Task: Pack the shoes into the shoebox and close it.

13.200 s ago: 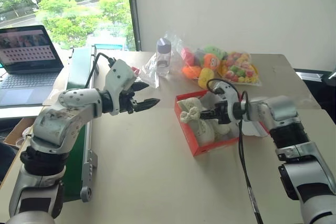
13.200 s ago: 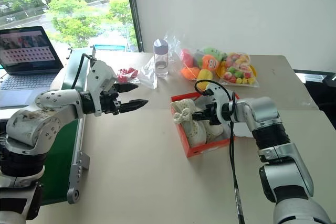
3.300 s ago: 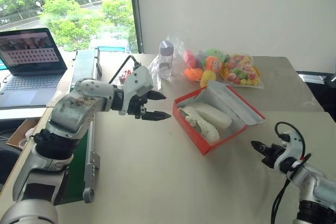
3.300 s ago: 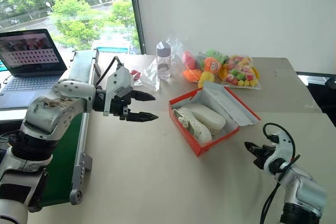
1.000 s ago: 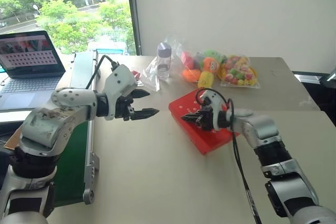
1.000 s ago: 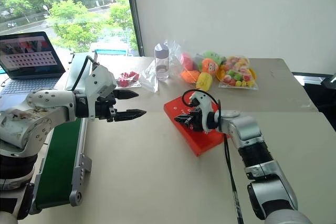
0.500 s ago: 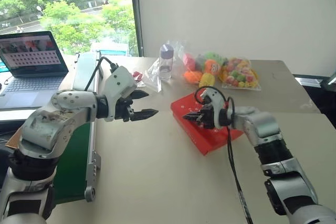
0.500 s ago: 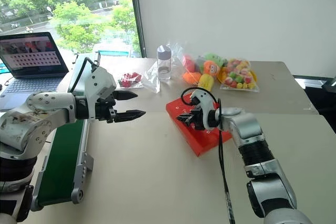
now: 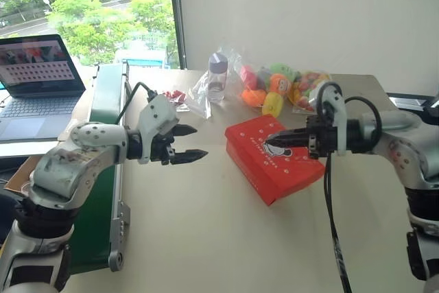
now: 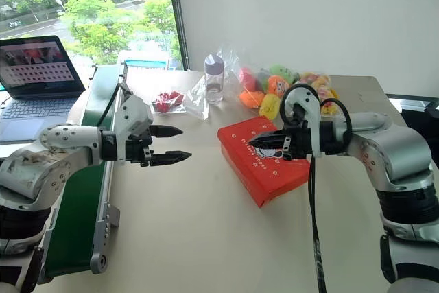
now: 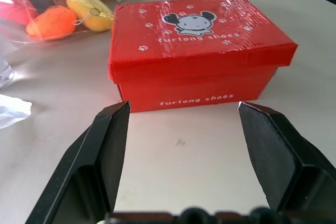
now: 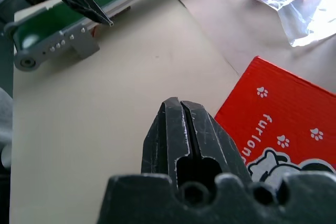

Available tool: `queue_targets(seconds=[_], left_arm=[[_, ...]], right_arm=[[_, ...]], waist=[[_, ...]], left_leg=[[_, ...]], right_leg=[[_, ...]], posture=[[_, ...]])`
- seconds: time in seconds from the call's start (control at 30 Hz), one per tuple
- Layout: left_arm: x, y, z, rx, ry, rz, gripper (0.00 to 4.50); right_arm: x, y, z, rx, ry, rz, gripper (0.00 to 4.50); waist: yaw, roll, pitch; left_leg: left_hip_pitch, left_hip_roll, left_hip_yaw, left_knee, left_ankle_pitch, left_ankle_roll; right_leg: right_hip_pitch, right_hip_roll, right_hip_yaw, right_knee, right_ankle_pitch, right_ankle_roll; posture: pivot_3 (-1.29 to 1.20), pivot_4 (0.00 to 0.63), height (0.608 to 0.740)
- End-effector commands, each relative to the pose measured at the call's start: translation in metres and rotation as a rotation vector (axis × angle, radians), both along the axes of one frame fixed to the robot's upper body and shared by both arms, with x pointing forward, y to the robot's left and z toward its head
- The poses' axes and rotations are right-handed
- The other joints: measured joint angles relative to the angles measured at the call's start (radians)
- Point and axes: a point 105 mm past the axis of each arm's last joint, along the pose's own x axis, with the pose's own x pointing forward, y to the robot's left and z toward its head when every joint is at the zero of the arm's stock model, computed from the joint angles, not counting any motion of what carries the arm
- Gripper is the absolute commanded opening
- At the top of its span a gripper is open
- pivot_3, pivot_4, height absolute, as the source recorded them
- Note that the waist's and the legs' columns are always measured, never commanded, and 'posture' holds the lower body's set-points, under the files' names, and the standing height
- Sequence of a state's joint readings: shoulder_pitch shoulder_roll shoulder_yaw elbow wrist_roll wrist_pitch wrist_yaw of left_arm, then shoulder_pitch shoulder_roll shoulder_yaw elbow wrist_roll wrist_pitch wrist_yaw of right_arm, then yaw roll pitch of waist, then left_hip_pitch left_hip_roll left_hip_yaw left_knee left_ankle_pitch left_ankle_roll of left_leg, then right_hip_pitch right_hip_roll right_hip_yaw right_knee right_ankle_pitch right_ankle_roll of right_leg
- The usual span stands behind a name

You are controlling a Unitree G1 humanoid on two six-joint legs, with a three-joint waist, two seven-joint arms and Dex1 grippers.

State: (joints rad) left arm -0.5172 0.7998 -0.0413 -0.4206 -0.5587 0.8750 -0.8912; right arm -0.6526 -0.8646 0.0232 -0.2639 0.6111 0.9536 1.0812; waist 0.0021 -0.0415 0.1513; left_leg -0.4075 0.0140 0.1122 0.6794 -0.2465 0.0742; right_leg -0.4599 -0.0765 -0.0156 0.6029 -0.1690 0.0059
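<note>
Red shoebox (image 9: 273,156) is lying lidded mid-bench; we are judging packing finished, hovering right gripper (image 9: 269,141) pressed together, left gripper (image 9: 197,144) spread; next we are checking the lid's seating.

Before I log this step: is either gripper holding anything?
Nothing. The left gripper is open and empty; the right gripper is shut above the closed shoebox.

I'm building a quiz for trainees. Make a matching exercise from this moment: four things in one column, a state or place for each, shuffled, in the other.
1. shoebox
2. left end effector
3. right end effector
4. laptop

A. shut, above the lid
B. lid closed
C. open, empty
D. by the window, screen lit

Pairs: 1-B, 2-C, 3-A, 4-D
</note>
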Motion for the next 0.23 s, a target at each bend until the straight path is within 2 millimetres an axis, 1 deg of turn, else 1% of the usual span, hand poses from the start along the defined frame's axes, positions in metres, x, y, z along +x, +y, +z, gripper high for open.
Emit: queue_targets(seconds=[0.03,0.23], left_arm=[[-0.009,0.005,0.014,-0.03,-0.067,0.003,3.5],[-0.008,0.015,0.014,-0.095,-0.043,0.097,3.5]], right_arm=[[0.007,-0.007,0.02,0.024,-0.11,-0.039,0.04],[0.012,-0.009,0.023,0.057,-0.132,-0.054,0.04]], waist=[[0.0,0.0,0.0],[0.007,0.0,0.0]], left_leg=[[0.0,0.0,0.0,0.0,0.0,0.0],[0.001,0.0,0.0,0.001,0.0,0.0]], right_leg=[[0.0,0.0,0.0,0.0,0.0,0.0],[0.001,0.0,0.0,0.0,0.0,-0.003]], posture=[[0.0,0.15,0.74],[0.0,0.15,0.74]])
